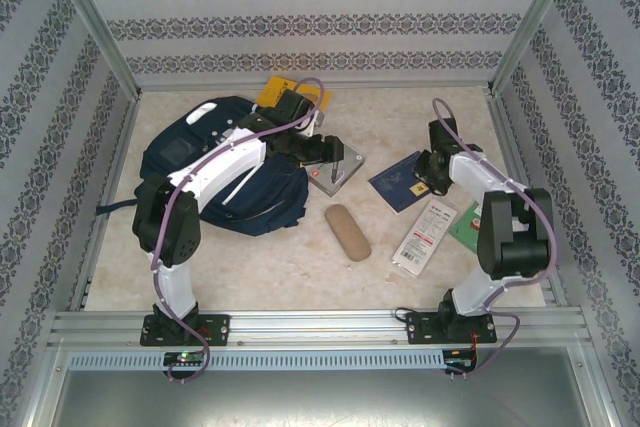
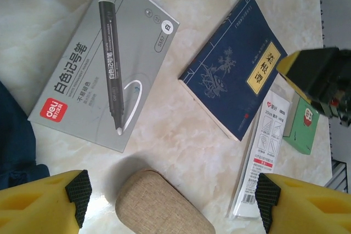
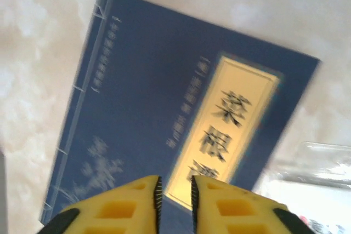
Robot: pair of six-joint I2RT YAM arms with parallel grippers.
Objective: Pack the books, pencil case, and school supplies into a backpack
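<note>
Navy backpack (image 1: pixel 265 205) slumped at the left, yellow book (image 1: pixel 273 91) peeking out behind it, grey pen box (image 2: pixel 104 64) flat alongside, tan pencil case (image 1: pixel 348 232) mid-counter (image 1: pixel 250 267), then navy book (image 2: pixel 236 89), white packet (image 1: pixel 424 237) and green item (image 1: pixel 466 228) flat at right.

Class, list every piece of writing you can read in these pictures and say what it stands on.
"deli": red label on the grey marker box.
"白色记号笔": same box, beside the pen picture.
"菜根谭": yellow label on the navy book.
"20cm": white packet; its other print is too small.
Green item: label blurred.
</note>
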